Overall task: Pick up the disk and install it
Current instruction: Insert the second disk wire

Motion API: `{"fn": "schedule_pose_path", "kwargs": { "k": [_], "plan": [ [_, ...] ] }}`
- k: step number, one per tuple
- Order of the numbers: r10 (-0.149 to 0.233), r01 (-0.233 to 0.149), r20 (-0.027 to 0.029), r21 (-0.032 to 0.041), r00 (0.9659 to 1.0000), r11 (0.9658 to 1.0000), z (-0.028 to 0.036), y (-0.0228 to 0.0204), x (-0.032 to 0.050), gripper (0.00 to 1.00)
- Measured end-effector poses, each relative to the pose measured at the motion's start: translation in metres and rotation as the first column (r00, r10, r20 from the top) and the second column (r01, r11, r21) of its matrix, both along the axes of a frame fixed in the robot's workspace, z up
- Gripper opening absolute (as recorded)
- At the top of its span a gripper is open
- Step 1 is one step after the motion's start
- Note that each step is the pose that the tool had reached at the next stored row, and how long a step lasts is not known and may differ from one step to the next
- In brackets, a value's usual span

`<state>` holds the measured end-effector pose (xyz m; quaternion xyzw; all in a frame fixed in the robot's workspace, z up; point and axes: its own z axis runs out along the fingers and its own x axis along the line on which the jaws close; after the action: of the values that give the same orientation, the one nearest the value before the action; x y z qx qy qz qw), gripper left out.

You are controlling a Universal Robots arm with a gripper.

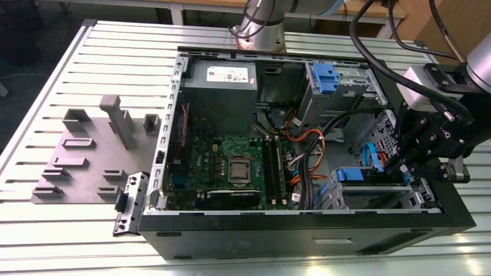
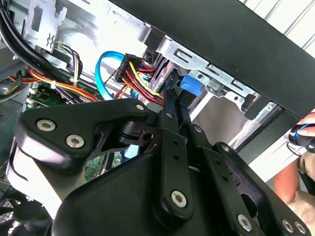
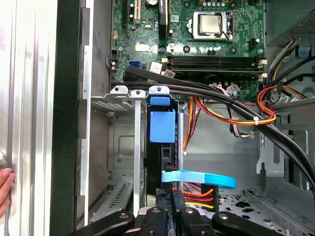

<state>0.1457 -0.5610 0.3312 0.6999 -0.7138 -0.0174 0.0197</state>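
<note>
In the exterior view, a grey fixture plate (image 1: 92, 155) lay on the slatted table (image 1: 46, 241) at the left. The open computer case (image 1: 307, 230) held the motherboard (image 1: 230, 167) mid-frame. Toward the right, the disk (image 1: 355, 174) sat edge-on in the drive cage (image 1: 380, 195). The gripper (image 1: 399, 168) reached it; its fingers were shut. A hand (image 3: 5, 189) was beside the case.

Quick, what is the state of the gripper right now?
Gripper: at the blue carrier of the disk in the drive cage; shut.
</note>
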Motion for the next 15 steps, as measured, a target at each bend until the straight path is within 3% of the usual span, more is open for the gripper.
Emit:
{"fn": "schedule_pose_path", "kwargs": {
  "k": [15],
  "plan": [
    [0.0,0.0,-0.0001,0.0007,1.0,1.0,-0.0024,0.0,0.0,0.17]
  ]
}}
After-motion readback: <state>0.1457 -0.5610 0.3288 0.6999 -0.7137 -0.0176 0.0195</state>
